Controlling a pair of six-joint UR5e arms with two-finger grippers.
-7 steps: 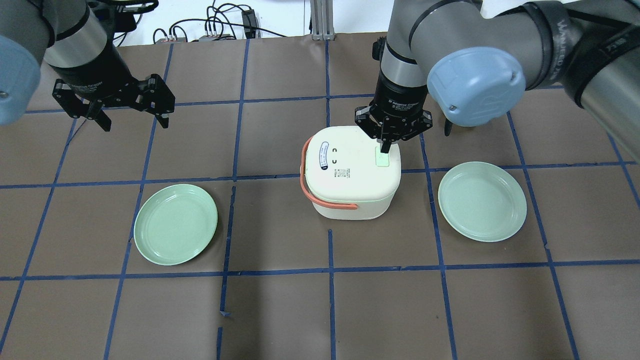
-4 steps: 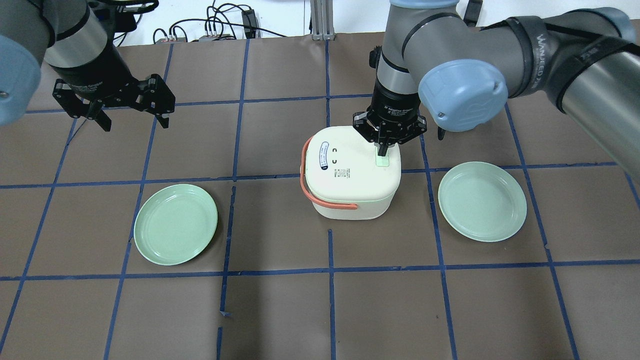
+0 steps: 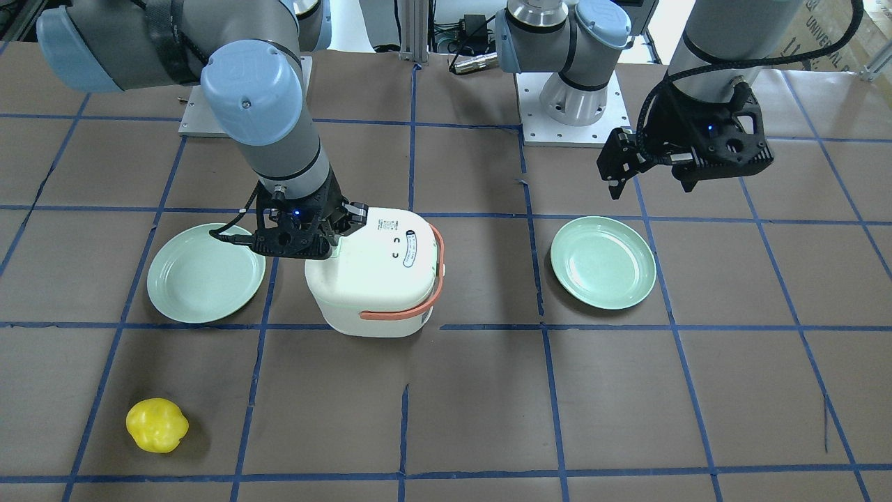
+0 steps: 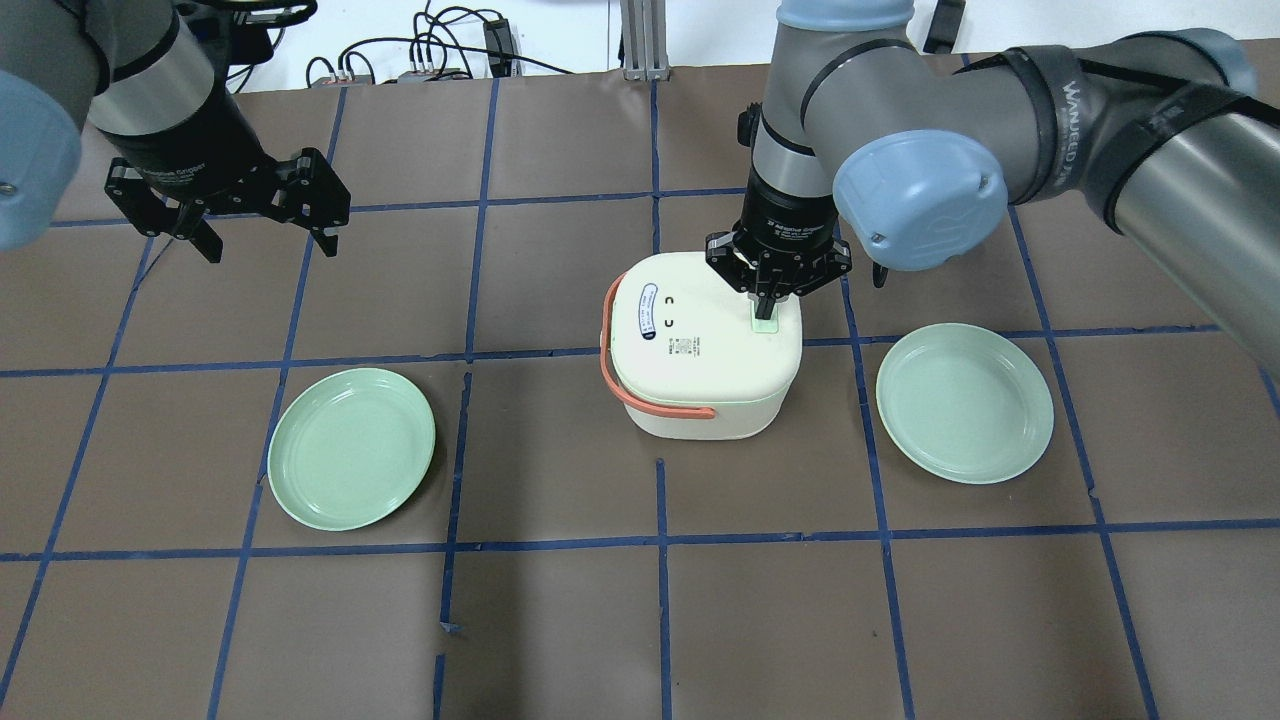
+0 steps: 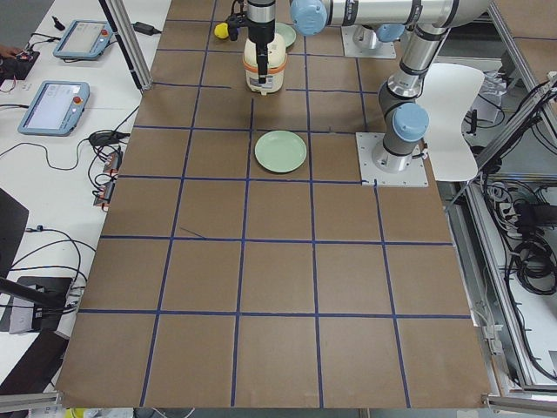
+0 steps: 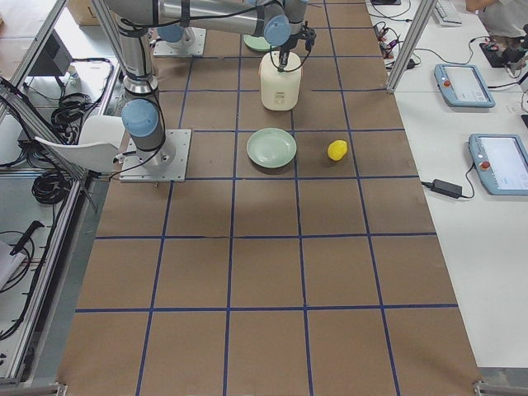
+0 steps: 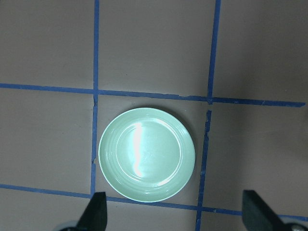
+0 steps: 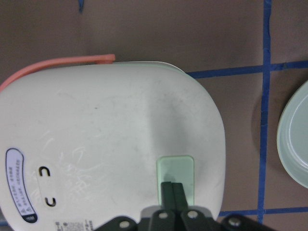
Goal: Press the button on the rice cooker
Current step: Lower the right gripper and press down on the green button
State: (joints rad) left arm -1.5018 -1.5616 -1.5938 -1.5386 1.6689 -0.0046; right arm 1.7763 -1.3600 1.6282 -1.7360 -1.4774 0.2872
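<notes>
A cream rice cooker point(image 4: 700, 350) with an orange handle point(image 4: 640, 400) stands mid-table. It also shows in the front view point(image 3: 373, 279) and the right wrist view point(image 8: 106, 144). Its pale green button point(image 4: 765, 322) sits on the lid's right side; in the right wrist view the button point(image 8: 175, 173) lies just ahead of my fingers. My right gripper point(image 4: 768, 305) is shut, fingertips point(image 8: 172, 192) together and down on the button's near edge. My left gripper point(image 4: 265, 240) is open and empty, hovering far to the left above the table.
A green plate point(image 4: 350, 448) lies left of the cooker and another green plate point(image 4: 965, 402) right of it. The left wrist view looks down on a green plate point(image 7: 147, 154). A yellow object point(image 3: 157, 424) lies near the operators' side.
My right gripper has come down and slightly left onto the cooker's lid, its fingertips reaching the green button. The left arm has not moved.
</notes>
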